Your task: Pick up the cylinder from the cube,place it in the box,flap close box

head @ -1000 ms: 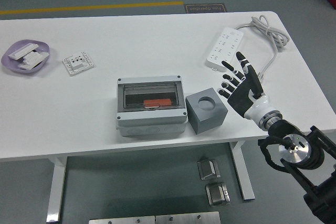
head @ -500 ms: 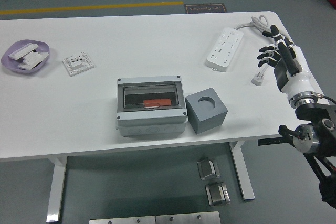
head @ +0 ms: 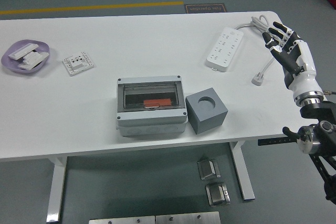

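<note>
Cylinder: you cannot see it; the cube [head: 206, 109] socket looks empty. Expect a light, rigid, smooth part; grip its sides. Right hand [head: 291, 56], frame right, fingers spread, empty.

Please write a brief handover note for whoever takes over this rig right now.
Right hand: open, holding nothing, raised at the table's right edge near the white power strip. Left hand: not in view.
Grey box with transparent flap: centre of the white table, flap down, an orange item visible inside.
Grey cube: right of the box, its round hole empty.
Done: apparently cylinder in, flap closed.
Left: nothing evident; confirm the flap is latched.
</note>
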